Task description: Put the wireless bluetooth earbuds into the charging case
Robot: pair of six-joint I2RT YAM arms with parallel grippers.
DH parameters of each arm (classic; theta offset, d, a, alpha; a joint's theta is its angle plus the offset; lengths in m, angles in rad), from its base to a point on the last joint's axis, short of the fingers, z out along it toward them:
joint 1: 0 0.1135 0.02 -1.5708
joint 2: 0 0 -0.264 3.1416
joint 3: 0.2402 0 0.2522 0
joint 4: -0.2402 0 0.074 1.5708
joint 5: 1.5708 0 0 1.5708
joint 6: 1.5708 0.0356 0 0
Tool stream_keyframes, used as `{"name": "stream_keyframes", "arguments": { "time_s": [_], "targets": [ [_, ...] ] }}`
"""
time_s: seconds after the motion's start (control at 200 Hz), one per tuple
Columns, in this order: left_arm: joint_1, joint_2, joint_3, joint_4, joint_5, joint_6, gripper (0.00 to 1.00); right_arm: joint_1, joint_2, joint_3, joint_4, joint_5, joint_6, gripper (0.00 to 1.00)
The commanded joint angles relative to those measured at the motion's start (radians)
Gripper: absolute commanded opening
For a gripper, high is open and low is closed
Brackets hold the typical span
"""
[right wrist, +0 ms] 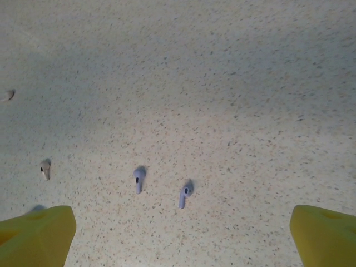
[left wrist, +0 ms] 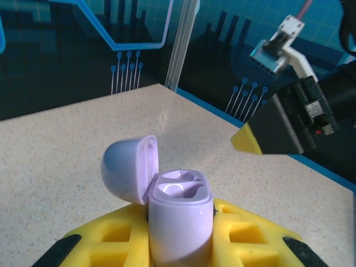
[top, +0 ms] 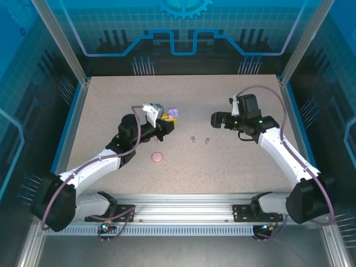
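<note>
**A:** What does the left gripper [top: 164,123] have?

**B:** It is clamped tight on the purple case [left wrist: 179,219]. The case stands upright between the yellow fingers [left wrist: 245,239]. Its lid [left wrist: 130,169] hangs open to one side, and two hollow wells show inside.

**A:** And the right gripper [top: 214,119]?

**B:** Its jaws are spread wide with nothing in them. It hangs above the table [top: 111,100], right of centre, facing the left gripper and well apart from it.

**A:** Where are the buds?

**B:** They lie loose on the table. In the right wrist view, the first purple bud [right wrist: 138,179] and the second purple bud [right wrist: 185,194] lie near each other without touching, on the bare surface between the right gripper's fingertips. From above they sit between the two grippers, a little nearer the bases.

**A:** Any pale ones?

**B:** A pale bud [right wrist: 45,168] lies off to the side of the purple pair. A pale speck [right wrist: 8,95] sits at the frame's edge, too small to tell what it is.

**A:** The other case?

**B:** The pink case [top: 158,157] lies flat on the table beside the left arm, apart from the buds.
</note>
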Motion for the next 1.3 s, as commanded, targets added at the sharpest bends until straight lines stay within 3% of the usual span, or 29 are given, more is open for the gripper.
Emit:
{"name": "stream_keyframes", "arguments": {
  "time_s": [0.0, 0.23, 0.735, 0.935, 1.296],
  "targets": [
    [-0.018, -0.041, -0.039, 0.179, -0.147, 0.072, 0.0, 0.028, 0.051, 0.0, 0.059, -0.115, -0.028, 1.0],
    [-0.051, -0.063, -0.13, 0.31, -0.243, 0.053, 0.0, 0.162, 0.284, 0.188, -0.116, -0.051, -0.003, 0.99],
    [-0.064, -0.208, -0.149, 0.279, -0.196, 0.057, 0.0, 0.312, 0.724, 0.559, -0.393, 0.131, 0.021, 0.72],
    [-0.064, -0.242, -0.146, 0.258, -0.198, 0.053, 0.0, 0.326, 0.822, 0.626, -0.426, 0.147, 0.014, 0.58],
    [-0.064, -0.222, -0.12, 0.23, -0.157, 0.048, 0.0, 0.325, 0.882, 0.647, -0.422, 0.148, 0.012, 0.51]
  ]
}}
